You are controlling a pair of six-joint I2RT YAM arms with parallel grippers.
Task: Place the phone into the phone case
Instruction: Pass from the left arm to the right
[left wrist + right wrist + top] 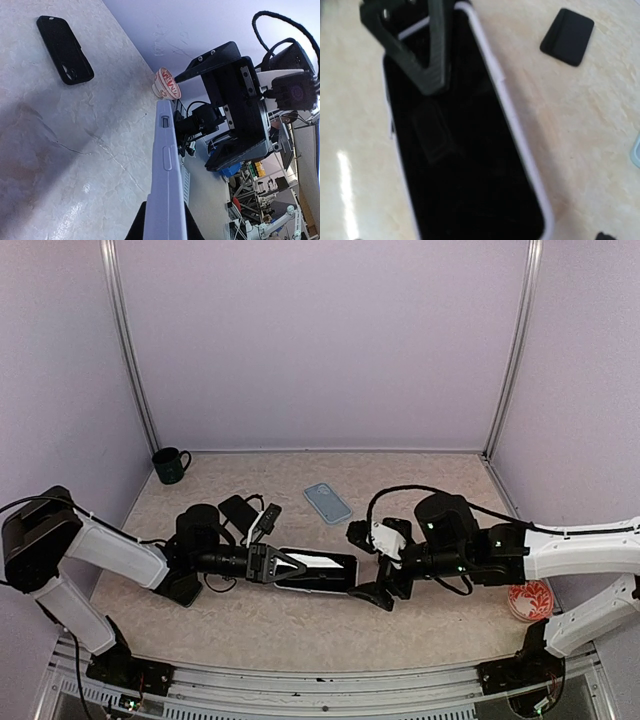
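At the middle of the worktop (250,630), we see the left end effector (298,565) pinching the phone (330,570) and the right end effector (368,566) spread wide. A one-end grip could let the phone slip.

Glossy black phone (465,165) — slightly glossy, stone-patterned table (590,130).

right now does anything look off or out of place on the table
Nothing spilled or broken. The phone sits askew: the left claw pinches one end and it looks tilted on its long edge, not flat. The blue case lies apart behind it.
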